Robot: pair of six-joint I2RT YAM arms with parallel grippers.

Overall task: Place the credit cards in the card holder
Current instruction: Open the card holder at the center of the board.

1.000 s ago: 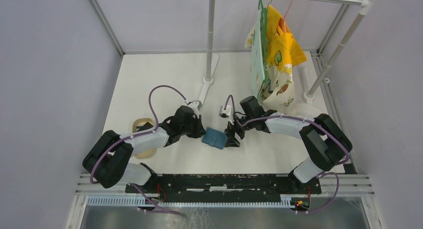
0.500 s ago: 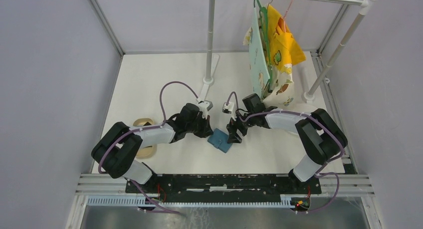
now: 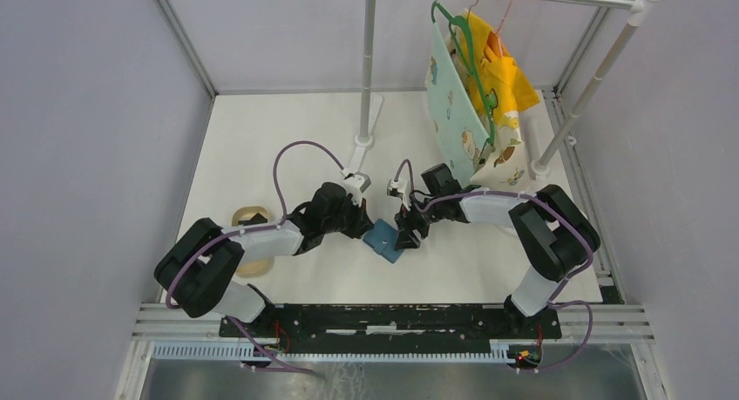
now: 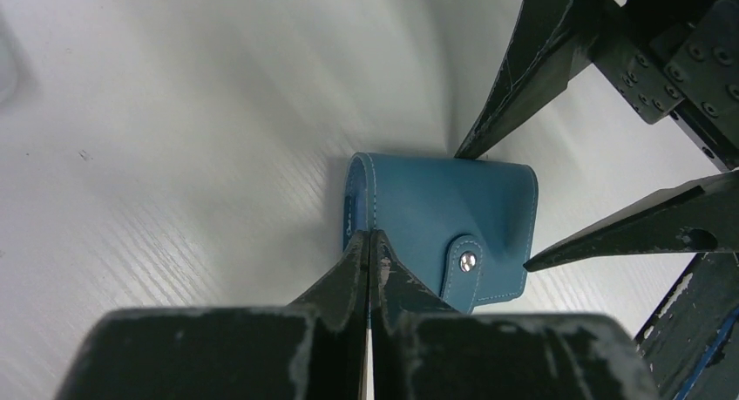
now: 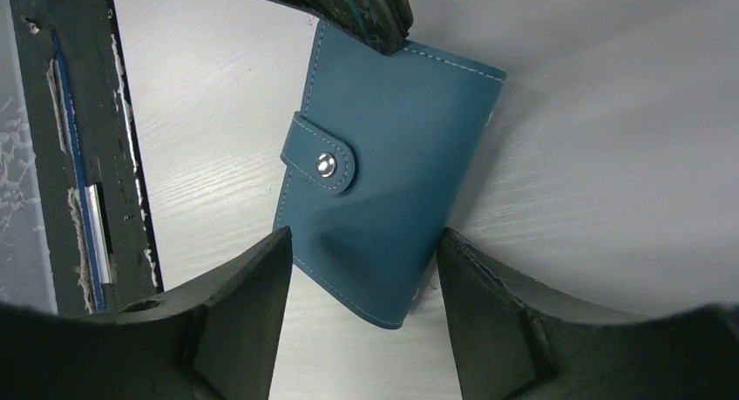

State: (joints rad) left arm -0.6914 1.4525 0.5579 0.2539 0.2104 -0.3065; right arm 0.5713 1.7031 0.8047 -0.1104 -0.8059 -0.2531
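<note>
The teal-blue card holder [image 3: 384, 240] lies closed and snapped on the white table between both arms. My left gripper [image 3: 364, 229] is shut, its joined tips [image 4: 369, 234] pressed against the card holder [image 4: 436, 208] at an open end. My right gripper [image 3: 408, 236] is open and straddles the opposite end of the card holder [image 5: 383, 182]. Its right finger touches that side edge, while the left finger [image 5: 253, 287] stands a little off it. The credit cards are out of view in both wrist views, and I cannot make them out from above.
A tan oval tray [image 3: 250, 217] sits beneath the left arm. A clothes rack stands behind, its post foot [image 3: 364, 141] near the arms. Printed garments on hangers [image 3: 475, 86] hang over the right arm. A black rail [image 3: 392, 317] runs along the near edge.
My left gripper moved right up to the card holder, which shifted and turned slightly. The right gripper's jaws narrowed around its far end. The hanging garments swung.
</note>
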